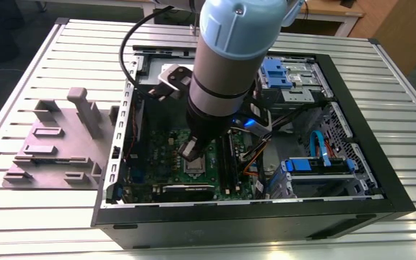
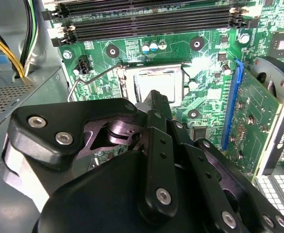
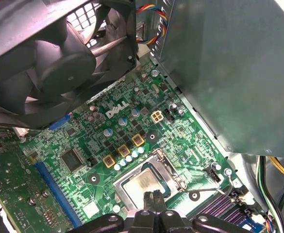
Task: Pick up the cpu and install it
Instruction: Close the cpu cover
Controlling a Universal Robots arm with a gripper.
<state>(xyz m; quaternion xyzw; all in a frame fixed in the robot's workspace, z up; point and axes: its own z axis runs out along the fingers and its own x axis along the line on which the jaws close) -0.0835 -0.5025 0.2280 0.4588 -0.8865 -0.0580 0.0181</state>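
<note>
The cpu (image 3: 144,182), a flat square chip with a silvery top, lies flat inside the socket on the green motherboard (image 3: 180,141); it also shows in the second wrist view as the cpu (image 2: 157,85). My gripper (image 3: 153,198) hangs right over the near edge of the socket, its two black fingertips pressed together with nothing between them. In the exterior view the gripper (image 1: 191,154) reaches down into the open computer case, just above the socket (image 1: 197,164). A thin wire lever (image 2: 91,80) sticks out from one corner of the socket.
A black fan (image 3: 59,63) and a large grey metal box (image 3: 229,73) stand some way off from the socket. Memory slots (image 2: 146,19) and an upright expansion card (image 2: 256,121) stand nearby. The black case wall (image 1: 352,208) rings the board. A grey fixture (image 1: 56,141) sits on the table at the exterior view's left.
</note>
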